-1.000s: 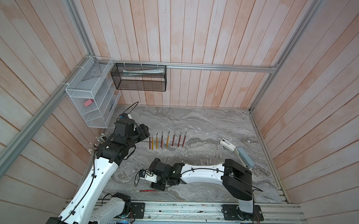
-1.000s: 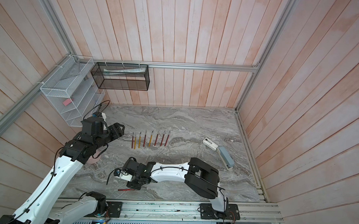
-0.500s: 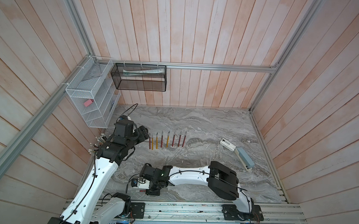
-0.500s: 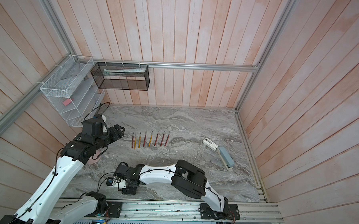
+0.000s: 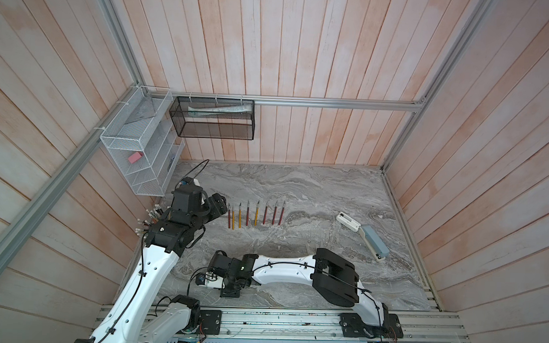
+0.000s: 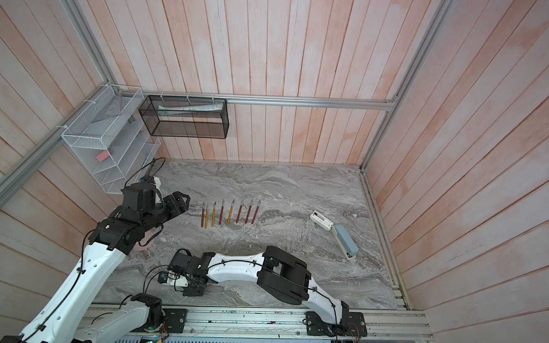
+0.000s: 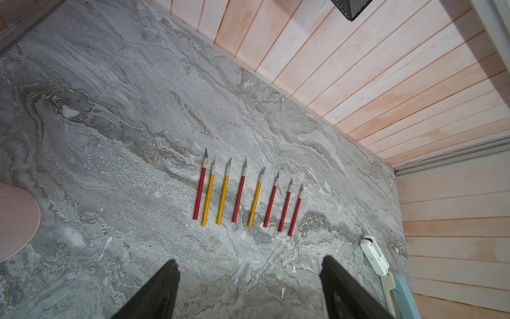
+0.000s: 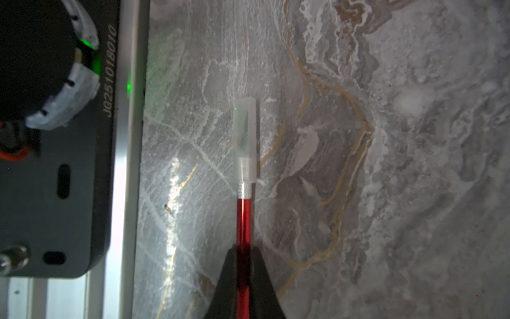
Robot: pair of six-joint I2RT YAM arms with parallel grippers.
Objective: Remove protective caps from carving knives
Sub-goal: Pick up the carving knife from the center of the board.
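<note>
Your right gripper [image 8: 244,251] is clamped on the red knife [image 8: 244,218] at the table's [image 8: 386,165] near edge, so bring the wide-open, empty left gripper [image 7: 249,261] from the row of bared knives [image 7: 239,193], pinch only the cap [image 8: 245,138], and pull straight along the handle.

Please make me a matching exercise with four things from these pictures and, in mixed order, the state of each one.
Things:
1. left end effector
2. right end effector
3. translucent cap
4. row of eight knives

States:
a. blades bare, lying side by side
b. shut on the red knife
c. open, empty
d. covers a blade

Pairs: 1-c, 2-b, 3-d, 4-a
</note>
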